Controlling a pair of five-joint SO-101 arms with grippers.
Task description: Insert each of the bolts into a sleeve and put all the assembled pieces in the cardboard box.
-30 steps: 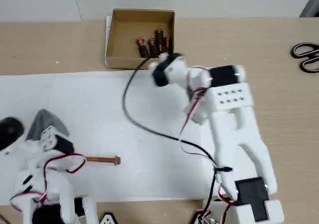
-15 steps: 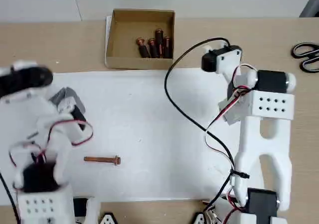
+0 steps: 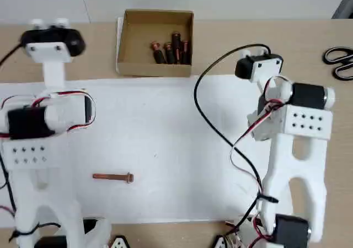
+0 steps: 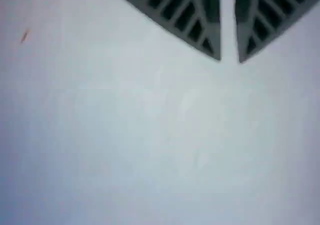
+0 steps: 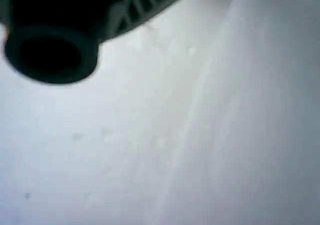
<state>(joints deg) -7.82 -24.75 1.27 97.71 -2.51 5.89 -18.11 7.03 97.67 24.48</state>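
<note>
High view shows, nearest to me, one bolt point(image 3: 113, 177) lying flat and alone on the white sheet point(image 3: 165, 127), with its head toward the right arm's side. The left arm point(image 3: 44, 121) stands just beside it, tall and folded. The right arm point(image 3: 292, 132) stands well apart on the other side. In the left wrist view the left tool point(image 4: 229, 45) hangs over bare sheet. Its two sides are almost together, with only a thin slit between them and nothing held. I cannot tell if the right tool point(image 5: 135, 7) is apart or together. A dark round thing point(image 5: 50, 55) with a hole sits by it, and I cannot say if it is a sleeve or part of the arm. Farther back, the cardboard box point(image 3: 132, 38) holds a few finished pieces point(image 3: 171, 50) bunched at one side. Far off, scissors point(image 3: 339, 60) lie on the table point(image 3: 309, 38). I think the job now is to pick up that bolt, and the left arm is closer. Its tool should open wide, come straight down, and pinch across the middle of the bolt, not along it. The bolt is round and may roll, so close slowly. Leave the plain end sticking out for a sleeve.
</note>
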